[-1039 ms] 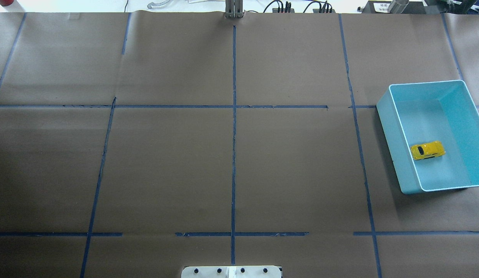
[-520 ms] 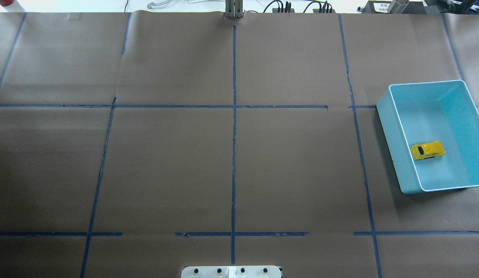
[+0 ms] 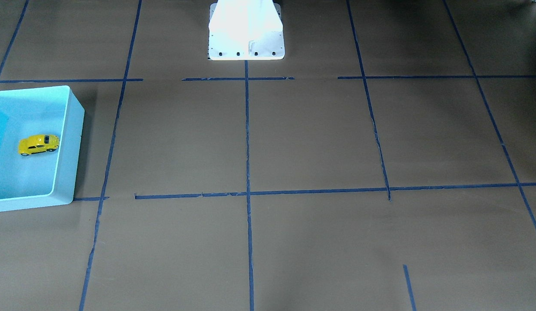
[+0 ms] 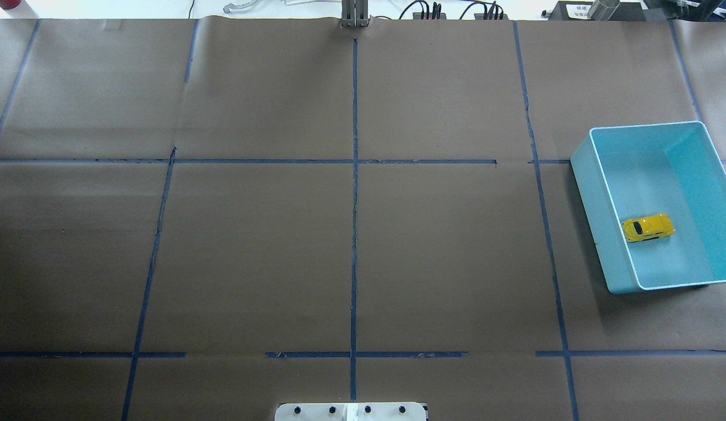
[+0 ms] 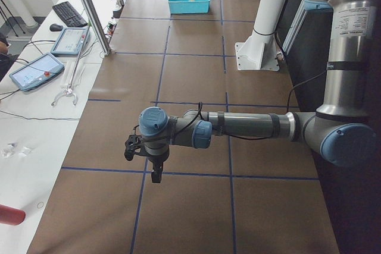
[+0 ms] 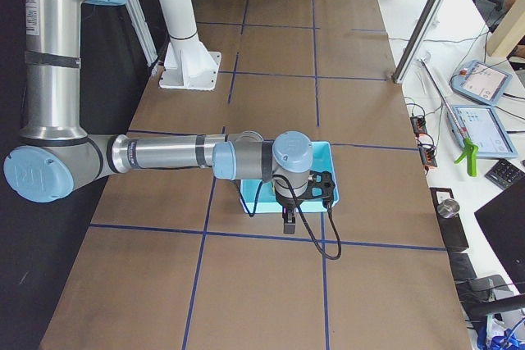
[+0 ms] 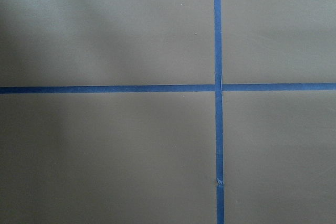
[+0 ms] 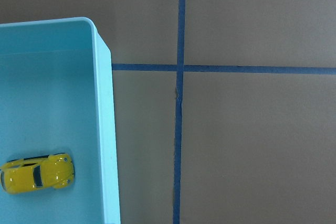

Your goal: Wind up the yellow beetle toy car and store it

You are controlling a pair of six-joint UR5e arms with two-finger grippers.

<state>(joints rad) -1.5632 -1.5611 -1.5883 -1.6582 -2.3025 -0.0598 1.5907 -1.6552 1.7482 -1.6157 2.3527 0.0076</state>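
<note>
The yellow beetle toy car [image 4: 647,228] lies on its wheels inside the light blue bin [image 4: 589,204] at the table's right side. It also shows in the front-facing view [image 3: 39,144] and in the right wrist view [image 8: 37,173], close to the bin's wall [image 8: 105,129]. My right gripper [image 6: 289,223] hangs above the table beside the bin's near edge [image 6: 321,153]; I cannot tell whether it is open or shut. My left gripper [image 5: 156,173] hangs over bare table at the far left end, and I cannot tell its state either.
The table is covered in brown paper with a grid of blue tape lines [image 4: 354,175]. The white robot base [image 3: 246,34] stands at the table's near middle edge. Tablets and a keyboard [image 5: 65,13] lie on a side bench beyond the far edge.
</note>
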